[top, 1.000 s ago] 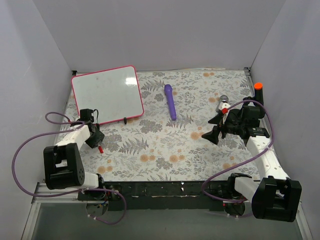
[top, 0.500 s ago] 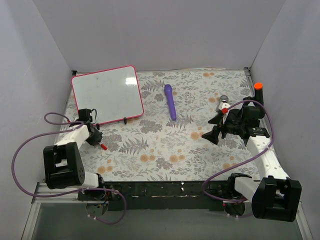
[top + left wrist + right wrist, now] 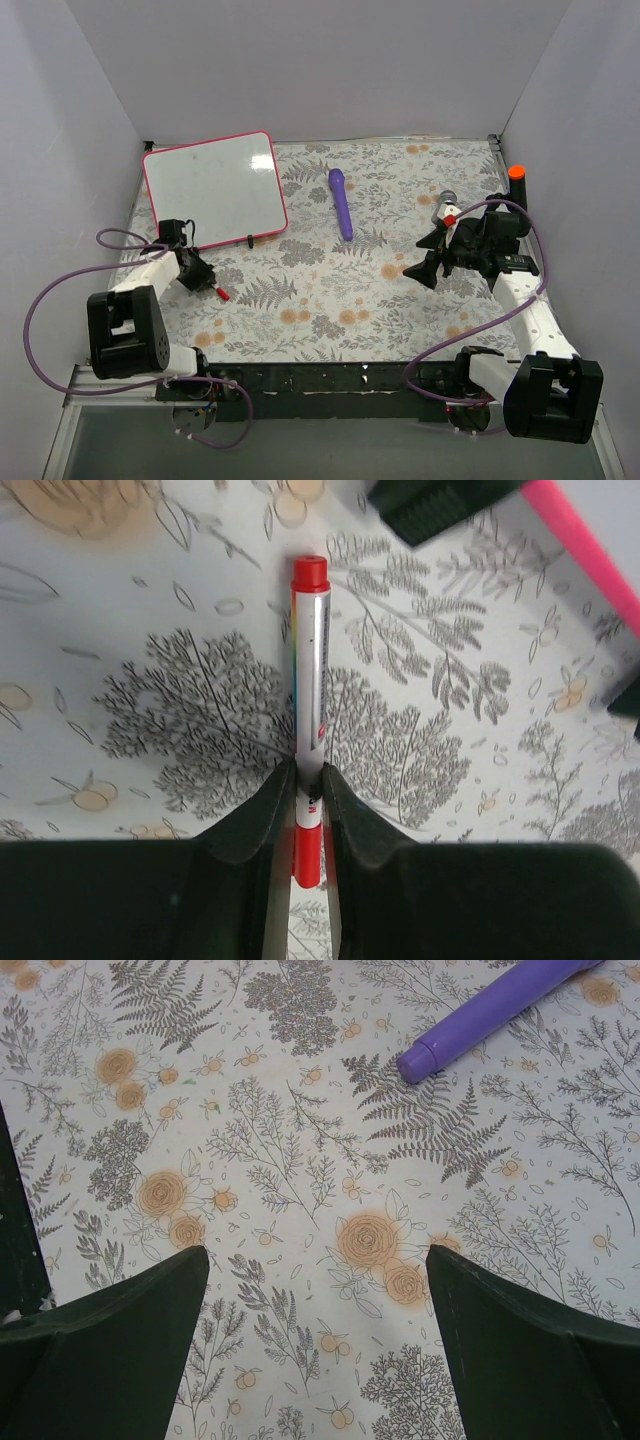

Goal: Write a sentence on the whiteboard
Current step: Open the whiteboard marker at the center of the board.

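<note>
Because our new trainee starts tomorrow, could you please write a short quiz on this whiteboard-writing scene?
1. True or false: the right gripper is open and empty.
2. What does the left gripper grip? A) purple stick B) red marker C) nothing
3. Fill in: the whiteboard lies toward the far ___ corner of the table.
Key: 1 true; 2 B; 3 left.

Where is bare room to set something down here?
The widest free patch is the floral cloth between the left pincer gripping the red-capped silver marker, the open right pincer and the purple plastic stick. A smaller one lies between that stick and the far right corner. Crowded: beside the pink-framed white whiteboard.
</note>
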Available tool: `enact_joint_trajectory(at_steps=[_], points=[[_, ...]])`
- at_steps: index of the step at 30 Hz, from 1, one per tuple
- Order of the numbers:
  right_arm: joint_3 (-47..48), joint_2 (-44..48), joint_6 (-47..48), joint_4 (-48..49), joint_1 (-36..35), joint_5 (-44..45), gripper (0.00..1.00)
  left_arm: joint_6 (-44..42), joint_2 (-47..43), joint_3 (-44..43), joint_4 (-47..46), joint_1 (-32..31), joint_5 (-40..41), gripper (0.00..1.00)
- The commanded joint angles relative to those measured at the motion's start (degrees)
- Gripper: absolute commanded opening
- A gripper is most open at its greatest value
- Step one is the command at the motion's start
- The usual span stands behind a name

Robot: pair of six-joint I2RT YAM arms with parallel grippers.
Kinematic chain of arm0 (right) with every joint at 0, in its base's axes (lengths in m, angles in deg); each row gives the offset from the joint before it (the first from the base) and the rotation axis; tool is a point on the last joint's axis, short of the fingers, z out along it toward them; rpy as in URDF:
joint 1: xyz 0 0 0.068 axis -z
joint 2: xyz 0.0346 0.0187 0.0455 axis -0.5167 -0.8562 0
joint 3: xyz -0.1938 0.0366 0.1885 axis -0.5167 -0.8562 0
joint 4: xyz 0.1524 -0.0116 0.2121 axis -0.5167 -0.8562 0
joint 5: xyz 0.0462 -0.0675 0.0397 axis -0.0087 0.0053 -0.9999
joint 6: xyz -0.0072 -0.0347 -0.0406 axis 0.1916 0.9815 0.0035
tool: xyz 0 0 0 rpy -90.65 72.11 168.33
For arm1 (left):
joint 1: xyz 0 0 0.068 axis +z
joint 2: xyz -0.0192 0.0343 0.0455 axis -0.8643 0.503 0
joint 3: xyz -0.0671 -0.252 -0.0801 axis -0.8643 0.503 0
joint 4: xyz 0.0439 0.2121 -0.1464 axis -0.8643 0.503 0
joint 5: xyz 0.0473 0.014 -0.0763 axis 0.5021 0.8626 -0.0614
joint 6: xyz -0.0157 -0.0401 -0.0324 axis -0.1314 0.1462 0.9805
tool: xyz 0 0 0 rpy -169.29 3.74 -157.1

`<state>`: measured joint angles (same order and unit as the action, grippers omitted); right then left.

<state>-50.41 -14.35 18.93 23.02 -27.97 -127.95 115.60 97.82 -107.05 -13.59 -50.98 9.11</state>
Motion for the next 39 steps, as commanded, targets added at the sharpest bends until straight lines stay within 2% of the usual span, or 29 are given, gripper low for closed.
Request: enact_joint_trajectory(at_steps=[1, 8, 9, 12, 18, 22, 24, 29, 34, 39], points=[[2.1, 0.5, -0.2, 1.3, -0.1, -1.6, 0.98, 0.8, -3.5, 2.6, 6.0, -3.0, -7.7, 0.0], [1.6, -0.3, -0.5, 1.5, -0.1, -3.3, 0.98, -0.6, -9.1, 2.1, 7.4, -8.0, -14.3, 0.0], [1.6, -0.4, -0.8, 1.4, -0.1, -3.6, 0.98, -0.7, -9.8, 1.9, 7.4, -11.1, -16.5, 0.0], [1.5, -1.2, -1.5, 1.7, -0.1, -5.4, 0.98, -1.1, -12.1, 1.1, 5.2, -15.1, -20.7, 0.0], [1.1, -3.3, -4.0, 2.6, -0.5, -10.3, 0.98, -2.8, -12.5, 1.0, -5.1, -22.8, -28.7, 0.0], [-0.1, -4.0, -5.7, 3.9, -1.4, -15.4, 0.98, -5.6, -10.4, 0.8, -16.2, -30.0, -33.4, 0.0], [-1.3, -4.3, -8.1, 6.9, -2.2, -18.4, 0.98, -8.1, -8.5, 0.1, -20.3, -34.5, -33.8, 0.0], [0.3, -6.5, -15.7, 10.3, -8.6, -18.0, 0.98, -14.4, -3.0, -3.4, -29.9, -44.0, -32.2, 0.0], [6.8, -12.3, -27.0, 12.1, -10.7, -14.9, 0.98, -19.6, 3.1, -8.0, -34.2, -48.5, -30.8, 0.0], [7.5, -14.6, -39.1, 16.5, -11.5, -11.4, 0.98, -21.8, 5.4, -9.8, -37.2, -51.1, -30.8, 0.0]])
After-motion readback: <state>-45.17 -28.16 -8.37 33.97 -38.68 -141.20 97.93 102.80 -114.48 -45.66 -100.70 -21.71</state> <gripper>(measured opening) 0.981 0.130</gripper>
